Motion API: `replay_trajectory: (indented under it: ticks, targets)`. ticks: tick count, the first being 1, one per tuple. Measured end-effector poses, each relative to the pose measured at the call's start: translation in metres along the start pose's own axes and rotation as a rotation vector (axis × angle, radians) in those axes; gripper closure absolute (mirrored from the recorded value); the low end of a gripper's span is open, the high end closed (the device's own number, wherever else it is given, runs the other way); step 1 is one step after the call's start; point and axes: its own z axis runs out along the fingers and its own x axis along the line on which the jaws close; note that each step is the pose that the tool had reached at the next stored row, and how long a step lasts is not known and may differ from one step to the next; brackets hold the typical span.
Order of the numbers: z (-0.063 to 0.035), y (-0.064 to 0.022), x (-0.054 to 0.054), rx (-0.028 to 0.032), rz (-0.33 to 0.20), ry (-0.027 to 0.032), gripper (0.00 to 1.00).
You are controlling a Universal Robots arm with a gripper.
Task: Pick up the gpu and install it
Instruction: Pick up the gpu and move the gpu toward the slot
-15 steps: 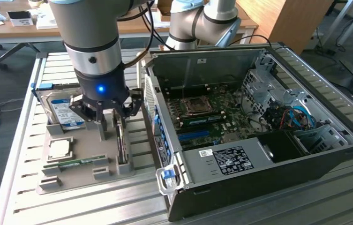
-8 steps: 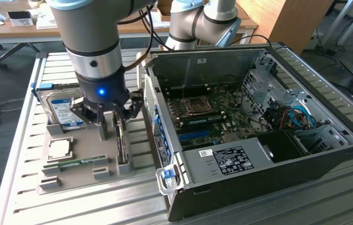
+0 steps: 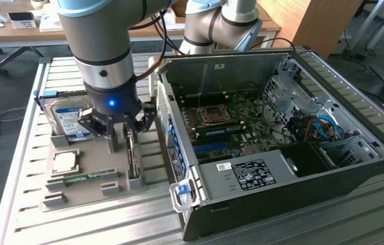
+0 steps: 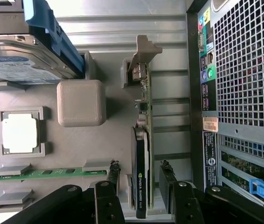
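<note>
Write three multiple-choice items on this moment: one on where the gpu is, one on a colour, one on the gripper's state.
1. Where is the gpu?
A) standing on edge in the grey tray
B) lifted in mid-air
C) lying flat on its cooler

2. What colour is the memory stick?
A) red
B) green
C) black

3. How is the gripper?
A) shut on the gpu
B) shut on nothing
C) open, one finger on each side of the gpu

Answers:
1 A, the card stands upright in its tray slot, beside the computer case.
2 B, its narrow board is green.
3 C, a gap shows between each finger and the card.
</note>
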Motion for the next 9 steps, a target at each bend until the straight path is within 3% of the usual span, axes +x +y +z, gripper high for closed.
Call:
replay_trajectory:
  ticks: [9]
  targets:
    - [0.0076,-0.0002,-0.0033,0.0001,0.000,0.0002,0.53]
